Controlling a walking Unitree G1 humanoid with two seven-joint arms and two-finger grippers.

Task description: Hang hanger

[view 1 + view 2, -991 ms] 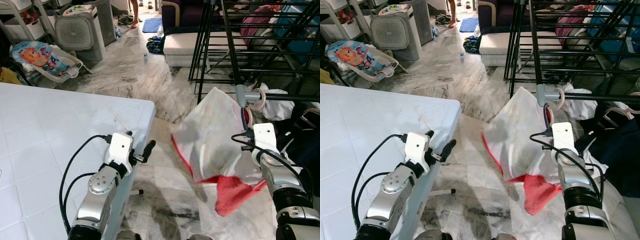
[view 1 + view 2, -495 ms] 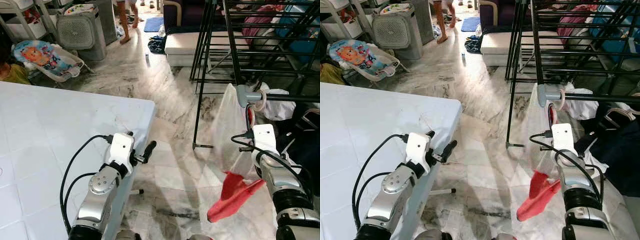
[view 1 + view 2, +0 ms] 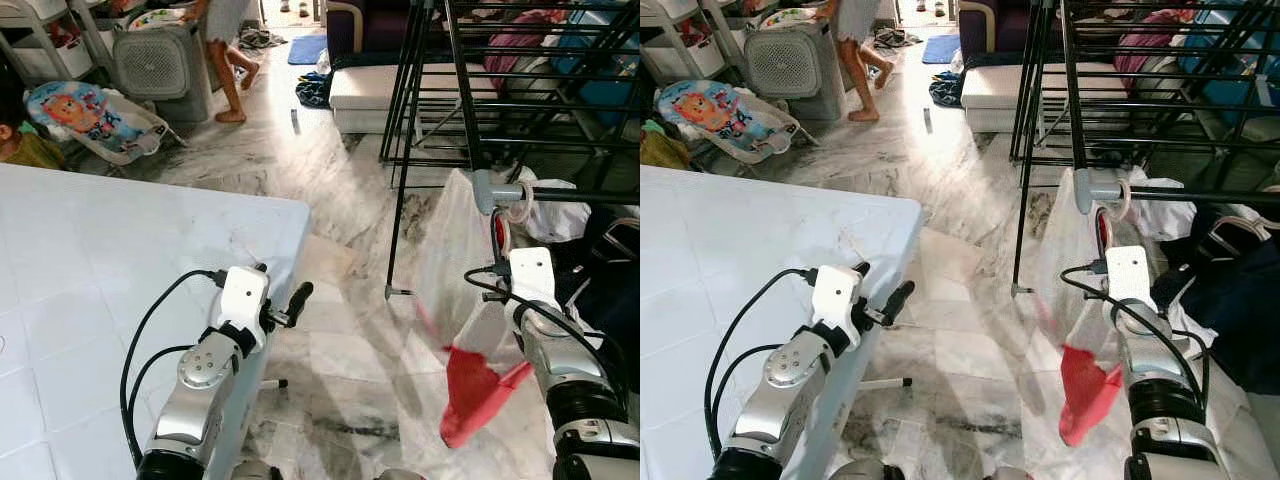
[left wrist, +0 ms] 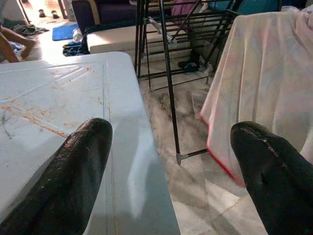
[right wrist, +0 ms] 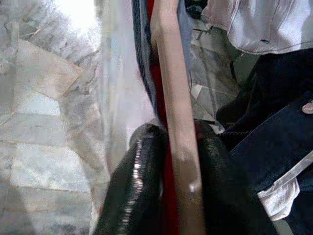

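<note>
My right hand is clamped on the hanger: in the right wrist view both black fingers press against its pale wooden bar, with red and white cloth pinched alongside. Dark garments lie just beyond.

Left eye view: right arm raised by the black drying rack. The hanger's hook sits against the grey end of a rack bar; whether it is fully over the bar I cannot tell. The white garment hangs from the hanger, its red part drooping near the marble floor.

My left hand hovers at the edge of the white desk, holding nothing.

Left wrist view: fingers spread wide apart, desk corner below, garment behind the right finger.

A person's legs stand on the far floor by a grey appliance.
</note>
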